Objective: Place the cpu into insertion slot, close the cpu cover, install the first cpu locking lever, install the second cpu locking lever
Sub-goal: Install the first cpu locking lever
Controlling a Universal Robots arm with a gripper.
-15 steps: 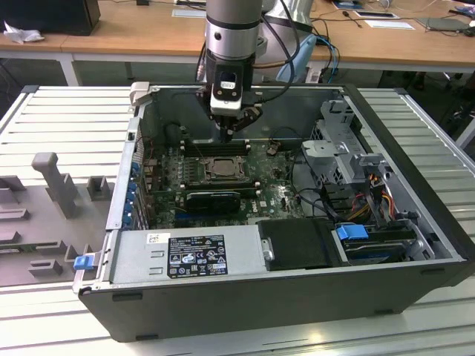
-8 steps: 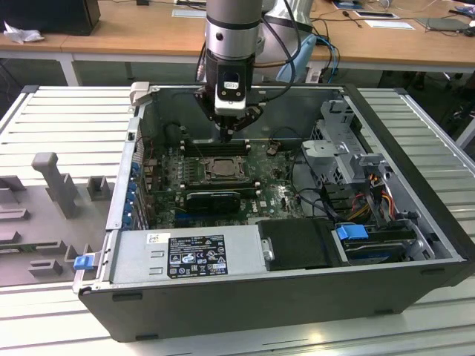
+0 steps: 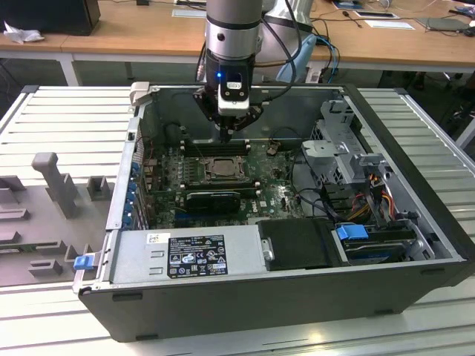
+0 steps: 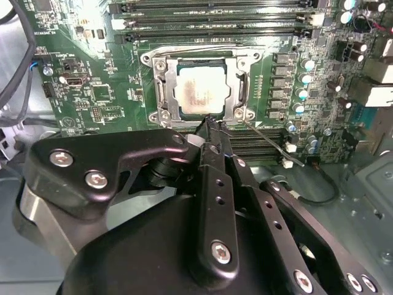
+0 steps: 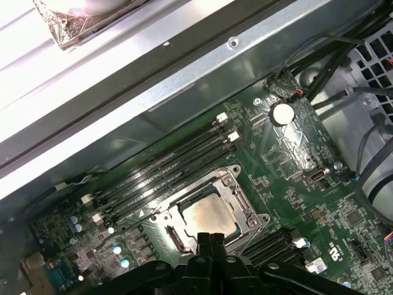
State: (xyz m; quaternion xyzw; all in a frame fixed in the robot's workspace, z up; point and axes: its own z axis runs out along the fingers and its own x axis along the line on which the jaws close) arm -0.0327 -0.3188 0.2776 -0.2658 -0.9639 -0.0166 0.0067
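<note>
The cpu [image 4: 201, 91] lies flat in the insertion slot [image 4: 241, 55] on the green board, and it is seen again in the first wrist view as the pale cpu [image 5: 209, 215]. The cpu cover [image 4: 161, 86] lies down over it, framing the chip. My gripper [image 4: 209, 120] is shut with nothing visible between its fingertips. It hovers at the socket's edge close to one corner. A thin locking lever [image 4: 270, 140] sticks out slantwise from that corner, away from the socket. In the exterior view the gripper [image 3: 226, 137] hangs just behind the insertion slot [image 3: 221, 167].
The open computer case [image 3: 415, 193] walls in the board. Long black memory slots [image 4: 215, 7] run on both sides of the socket. A power supply [image 3: 185, 256], a drive cage [image 3: 338, 141] and loose cables [image 3: 371, 200] fill the front and the exterior view's right.
</note>
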